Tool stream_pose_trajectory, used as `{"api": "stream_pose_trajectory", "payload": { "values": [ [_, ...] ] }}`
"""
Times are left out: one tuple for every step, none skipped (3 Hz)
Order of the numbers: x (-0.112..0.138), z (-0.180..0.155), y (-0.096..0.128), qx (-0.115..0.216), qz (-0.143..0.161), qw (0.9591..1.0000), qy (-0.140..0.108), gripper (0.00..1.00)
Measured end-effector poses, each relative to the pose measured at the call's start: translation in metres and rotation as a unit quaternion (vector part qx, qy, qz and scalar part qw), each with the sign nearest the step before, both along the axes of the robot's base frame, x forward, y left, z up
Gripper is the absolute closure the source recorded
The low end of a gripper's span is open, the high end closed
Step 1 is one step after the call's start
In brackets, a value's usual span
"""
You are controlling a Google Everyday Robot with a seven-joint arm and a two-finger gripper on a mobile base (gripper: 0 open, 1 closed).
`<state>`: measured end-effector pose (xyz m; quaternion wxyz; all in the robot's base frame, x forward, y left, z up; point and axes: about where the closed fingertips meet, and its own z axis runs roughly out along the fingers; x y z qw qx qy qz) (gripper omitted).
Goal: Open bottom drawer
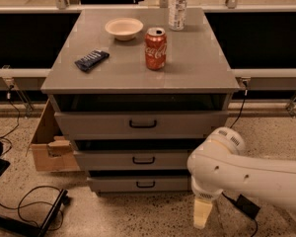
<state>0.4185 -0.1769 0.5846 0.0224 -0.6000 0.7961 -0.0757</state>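
The bottom drawer [138, 183] is the lowest and narrowest of three grey drawers in the cabinet, with a small black bar handle [145, 184]. Its front sits set back under the middle drawer [138, 160], and none of its inside shows. My gripper [202, 214] hangs from the white arm [237, 169] near the floor. It is to the right of the bottom drawer's front and slightly below it, apart from the handle. The arm covers the right ends of the lower two drawers.
The top drawer [142, 124] is the widest. On the cabinet top [197, 63] stand a red cola can [155, 48], a bowl [124, 27], a bottle [178, 1] and a dark snack bar [92, 59]. A cardboard box [47, 144] and cables [24, 206] are on the left floor.
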Motion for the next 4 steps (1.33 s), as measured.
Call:
{"api": "stream_pose_trajectory", "payload": {
  "values": [
    [0.014, -0.074, 0.028, 0.018, 0.026, 0.9995, 0.005, 0.00],
    [0.024, -0.121, 0.044, 0.037, 0.034, 0.9977, 0.046, 0.00],
    [0.021, -0.130, 0.045, 0.040, 0.035, 0.9971, 0.054, 0.00],
    [0.040, -0.146, 0.041, 0.025, 0.029, 0.9977, 0.055, 0.00]
  ]
}}
